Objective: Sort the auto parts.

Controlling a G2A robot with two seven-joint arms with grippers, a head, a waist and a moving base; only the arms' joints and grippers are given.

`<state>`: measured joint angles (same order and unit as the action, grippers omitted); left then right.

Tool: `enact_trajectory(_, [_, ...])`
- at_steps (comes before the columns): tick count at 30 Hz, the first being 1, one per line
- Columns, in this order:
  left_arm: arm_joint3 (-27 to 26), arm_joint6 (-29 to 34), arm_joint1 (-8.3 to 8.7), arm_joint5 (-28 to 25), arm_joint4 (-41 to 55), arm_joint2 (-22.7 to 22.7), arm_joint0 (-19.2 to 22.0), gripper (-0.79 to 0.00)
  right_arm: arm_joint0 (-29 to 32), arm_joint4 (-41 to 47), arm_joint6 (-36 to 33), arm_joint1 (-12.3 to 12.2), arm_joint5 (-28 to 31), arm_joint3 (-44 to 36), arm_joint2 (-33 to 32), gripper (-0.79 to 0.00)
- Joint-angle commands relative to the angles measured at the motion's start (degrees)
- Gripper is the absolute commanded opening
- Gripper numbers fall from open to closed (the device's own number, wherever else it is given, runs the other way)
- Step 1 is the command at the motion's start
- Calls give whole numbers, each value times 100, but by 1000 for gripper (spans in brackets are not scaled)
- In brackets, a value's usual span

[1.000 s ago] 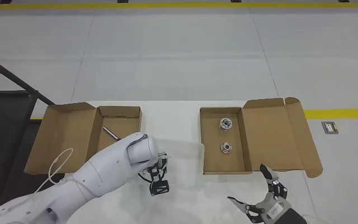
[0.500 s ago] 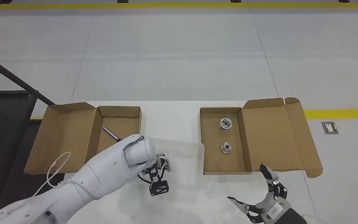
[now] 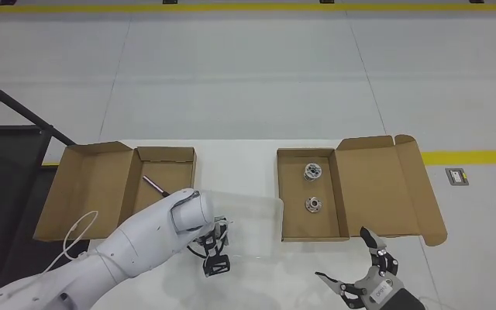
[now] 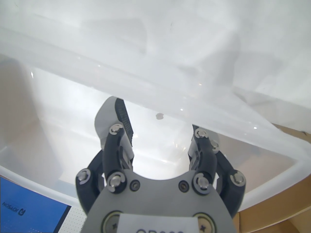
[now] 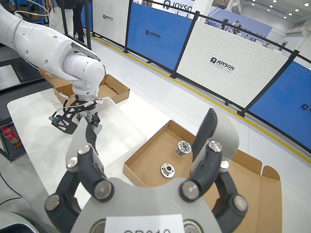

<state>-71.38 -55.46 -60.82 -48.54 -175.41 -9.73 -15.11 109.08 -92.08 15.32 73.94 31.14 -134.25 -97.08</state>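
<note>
Left gripper point(image 4: 156, 124) is easing back a little toward the robot's edge of the table point(image 3: 236, 164) compared with a second ago, while staying over the near part of the bin point(image 3: 260, 213). Everything else is lying where it was. Its jaws are standing apart with nothing between them, so no part is coming out yet. The small shift is probably a re-aim for a pick inside the bin rather than a lift.

In the left wrist view the fingers are pointing down between the bin's milky walls, and a small grey speck point(image 4: 159, 116) is sitting just beyond them. It may be a part waiting to be sorted, but it is too small to name.

Right gripper point(image 5: 147, 120) is hanging near the table's front right corner, jaws wide and empty, well apart from the bin. In the right box point(image 3: 298, 225) a far hub point(image 3: 311, 170) and a near hub point(image 3: 314, 204) are lying apart from each other. In the left box point(image 3: 174, 167) a thin rod point(image 3: 153, 184) is lying aslant. Sorting is therefore looking partly done.

One fingertip of the left gripper is disappearing behind a cloudy band of the bin's wall. From above, the left arm is covering the bin's near left part, so whatever else is lying in there cannot be counted.
</note>
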Motion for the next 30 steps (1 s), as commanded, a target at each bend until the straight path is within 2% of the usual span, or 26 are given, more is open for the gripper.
enact_trajectory(1, [51,-67,-17,39,-59,-1,-25,-237,1,1,1,0,0,0,-1,0])
enact_trajectory(3, [114,-90,-40,66,-59,-1,-44,-292,1,1,1,0,0,0,-1,0])
enact_trajectory(7, [260,-106,-85,113,-59,-1,-45,-305,1,1,1,0,0,0,-1,0])
enact_trajectory(13, [464,-59,-151,129,-59,-1,-59,-394,1,1,1,0,0,0,-1,0])
enact_trajectory(21, [619,-80,-214,198,-59,-1,-62,-440,1,1,1,0,0,0,-1,0])
enact_trajectory(24, [666,-80,-234,208,-59,-1,-64,-499,1,1,1,0,0,0,-1,0])
enact_trajectory(30, [737,-80,-261,214,-59,-1,-67,-563,1,1,1,0,0,0,-1,0])
